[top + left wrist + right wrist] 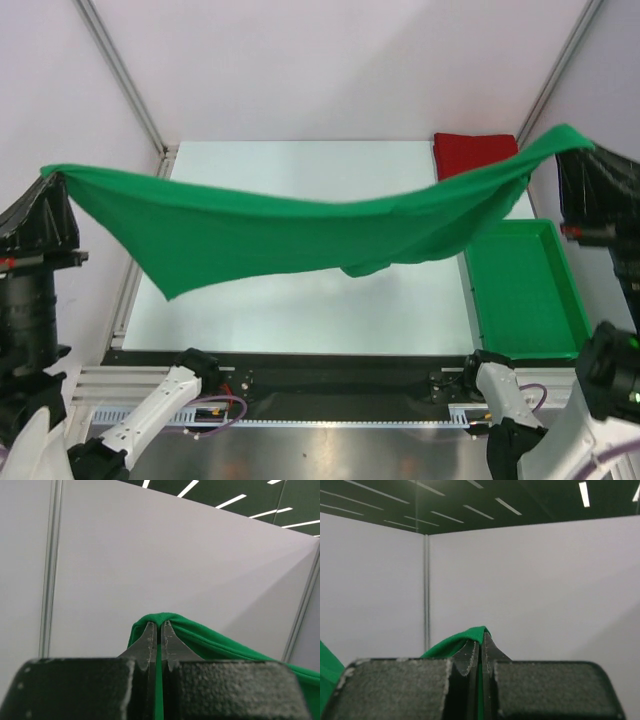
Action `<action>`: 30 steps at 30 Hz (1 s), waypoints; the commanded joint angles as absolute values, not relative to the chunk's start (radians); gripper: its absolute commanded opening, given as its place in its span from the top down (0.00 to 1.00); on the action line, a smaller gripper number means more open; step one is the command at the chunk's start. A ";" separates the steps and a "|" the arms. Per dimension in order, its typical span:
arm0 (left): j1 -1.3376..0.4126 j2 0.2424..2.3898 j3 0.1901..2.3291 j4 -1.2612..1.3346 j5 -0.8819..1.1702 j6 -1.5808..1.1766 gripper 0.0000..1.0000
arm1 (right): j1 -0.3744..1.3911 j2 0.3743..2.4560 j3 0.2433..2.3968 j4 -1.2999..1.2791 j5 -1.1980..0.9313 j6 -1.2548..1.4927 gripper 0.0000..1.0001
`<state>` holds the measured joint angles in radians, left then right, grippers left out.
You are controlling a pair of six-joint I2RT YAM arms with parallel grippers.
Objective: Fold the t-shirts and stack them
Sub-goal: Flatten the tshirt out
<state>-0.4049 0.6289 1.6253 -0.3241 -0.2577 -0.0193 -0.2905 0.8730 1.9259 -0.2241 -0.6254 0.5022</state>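
The left arm (150, 410) and right arm (500, 392) have smooth white shells on their lower links and fat black cylindrical joints higher up. Thin purplish cables (228, 408) loop out beside the bases. A small green light (632, 343) glows on the right arm's black joint, and a tiny red mark (8, 263), perhaps a label, sits on the left. The left gripper (156, 626) and right gripper (481, 641) have grainy black bodies and thin dark fingers (146, 647) with scuffed, pale edges.

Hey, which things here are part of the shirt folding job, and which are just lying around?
Job:
green t-shirt, held up between left gripper and right gripper
red t-shirt, far right of the table

Lying about:
green bin, right side
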 commanded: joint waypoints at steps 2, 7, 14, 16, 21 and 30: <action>-0.396 0.601 1.605 -0.360 -0.242 -0.035 0.99 | -0.235 0.827 1.965 -0.278 -0.601 0.466 1.00; -0.396 0.581 1.606 -0.371 -0.239 -0.044 1.00 | -0.201 0.801 1.956 -0.282 -0.581 0.457 1.00; -0.396 0.647 1.507 -0.322 -0.322 -0.078 1.00 | -0.204 0.818 1.758 -0.144 -0.595 0.508 1.00; -0.394 0.690 1.436 -0.301 -0.356 -0.101 0.99 | -0.204 0.831 1.641 -0.085 -0.603 0.518 1.00; -0.393 0.782 1.206 -0.194 -0.463 -0.120 1.00 | -0.196 0.880 1.364 0.090 -0.621 0.525 1.00; -0.241 1.261 1.048 0.073 -0.414 -0.209 1.00 | -0.003 1.214 1.059 0.374 -0.463 0.376 1.00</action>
<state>-0.3065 1.1419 1.0336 -0.0879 -0.4080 -0.1528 -0.0570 1.1328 1.0714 0.1570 -0.5228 0.4515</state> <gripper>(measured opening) 0.017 0.017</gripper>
